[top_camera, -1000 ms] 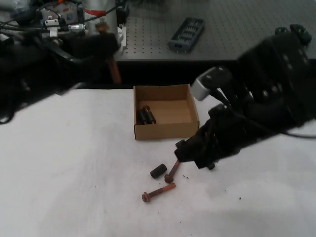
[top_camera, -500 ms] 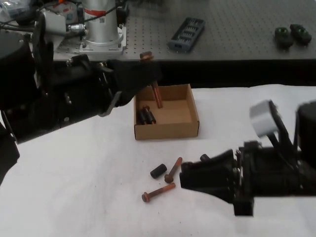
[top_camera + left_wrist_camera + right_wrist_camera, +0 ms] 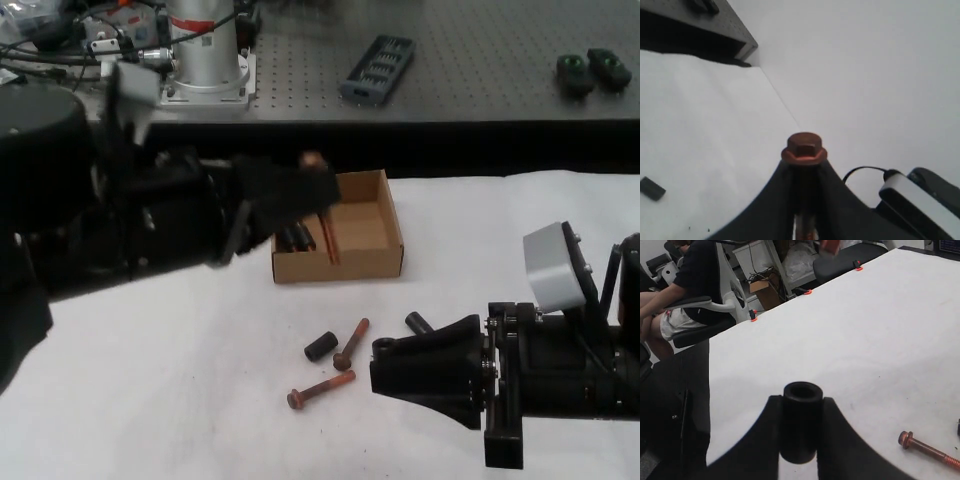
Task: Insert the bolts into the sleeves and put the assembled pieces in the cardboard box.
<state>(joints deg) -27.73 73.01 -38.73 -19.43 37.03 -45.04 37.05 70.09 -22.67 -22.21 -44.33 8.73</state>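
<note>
Two dark pieces (image 3: 296, 238) in cardboard box (image 3: 338, 266), bolt (image 3: 804, 148) clamped in left fingers (image 3: 769, 206)

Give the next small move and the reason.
Probably swing the left gripper with its bolt toward the sleeve in the right gripper and line shank with bore: each gripper holds one part, the sleeve is empty, and they are apart.

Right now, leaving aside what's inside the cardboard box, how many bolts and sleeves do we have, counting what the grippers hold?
Bolts: 3, the held bolt in the left gripper and two loose bolts on the cloth.
Sleeves: 3, the held sleeve in the right gripper and two loose sleeves on the cloth.
Total: 6.
</note>
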